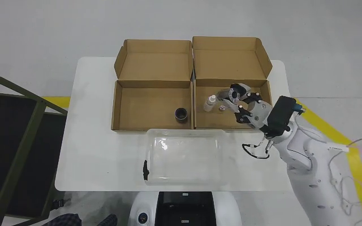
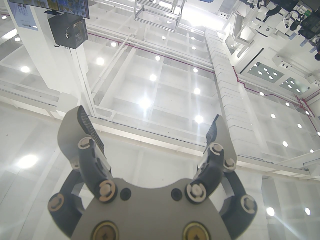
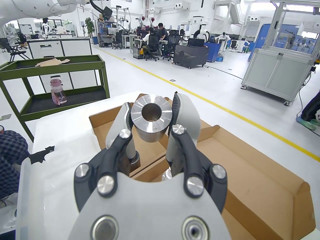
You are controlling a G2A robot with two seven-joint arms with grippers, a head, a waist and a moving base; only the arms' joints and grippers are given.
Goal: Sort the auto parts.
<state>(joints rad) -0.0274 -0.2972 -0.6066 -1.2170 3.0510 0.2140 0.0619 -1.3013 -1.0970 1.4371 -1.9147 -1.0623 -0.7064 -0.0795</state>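
My right gripper (image 3: 152,108) is shut on a shiny metal cylinder (image 3: 151,118) with a hole through its middle, held end-up. In the top view the right gripper (image 1: 233,97) hangs over the right cardboard box (image 1: 226,120). A small pale bottle-shaped part (image 1: 211,102) and another small part (image 1: 222,105) lie in that box. The left cardboard box (image 1: 141,107) holds a dark ring-shaped part (image 1: 181,114). My left gripper (image 2: 150,121) points up at the ceiling, open, with nothing between its fingers.
A clear plastic bin (image 1: 184,132) stands in front of the boxes on the white table (image 1: 90,141). A small black part (image 1: 145,169) lies by the bin's left side. A green cart (image 3: 52,63) stands beyond the table's left edge.
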